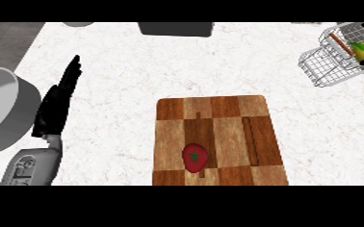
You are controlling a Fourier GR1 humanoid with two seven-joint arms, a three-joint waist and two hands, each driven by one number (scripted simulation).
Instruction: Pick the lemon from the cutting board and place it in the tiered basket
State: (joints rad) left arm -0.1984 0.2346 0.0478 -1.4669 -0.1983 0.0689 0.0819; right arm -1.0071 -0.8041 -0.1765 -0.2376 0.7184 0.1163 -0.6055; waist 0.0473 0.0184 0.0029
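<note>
The left hand [60, 101] stands at the left side of the view, its black fingers straight and held together, pointing up and away from the grey forearm [32, 166] below it. It holds nothing and touches nothing but the air above the pale speckled counter [142, 67]. The right hand does not show.

To the right of this hand and lower down lies the wooden cutting board [220, 142], a patchwork of light and dark squares, well apart from the fingers. On its lower middle rests a red rounded fruit with a green star-shaped top [195, 157] — it looks like a tomato rather than a lemon, and no yellow fruit lies on the board.

Far off to the hand's right, near the upper corner, sits the wire tiered basket [327, 69], cut by the view's edge. Something green and yellow shows inside its upper tier [359, 50], though it is too small to name — perhaps fruit.

Just left of the hand, a large grey rounded object [14, 108] runs out of view. Beyond the fingertips, at the counter's far edge, stands a dark grey box-like object [175, 29].
</note>
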